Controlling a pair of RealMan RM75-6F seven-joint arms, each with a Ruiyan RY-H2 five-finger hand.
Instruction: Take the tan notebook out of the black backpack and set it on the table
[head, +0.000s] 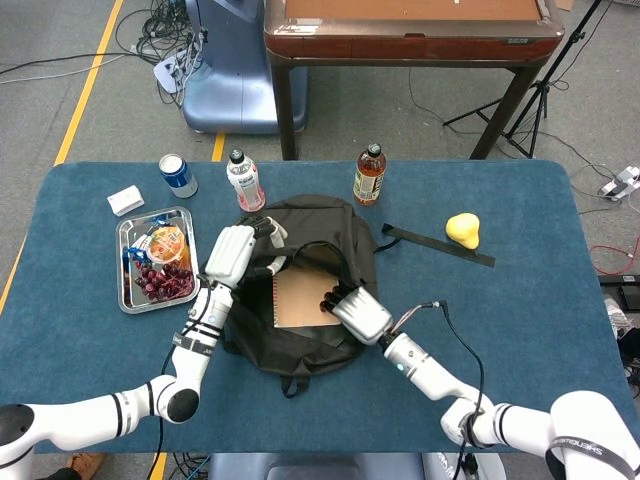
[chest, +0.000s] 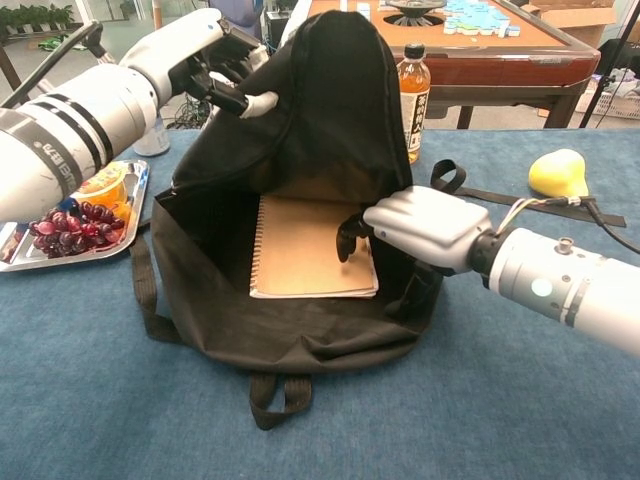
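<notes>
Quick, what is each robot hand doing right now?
Left hand: holds the black backpack flap up.
Right hand: reaching onto the tan notebook; whether it grips cannot be told.

Robotics lab or test area: concrete floor with yellow floor tape, loose cables, a tripod, and a blue-covered worktop.

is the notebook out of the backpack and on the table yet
No, the tan notebook lies inside the open black backpack, whose flap the left hand holds up.
</notes>
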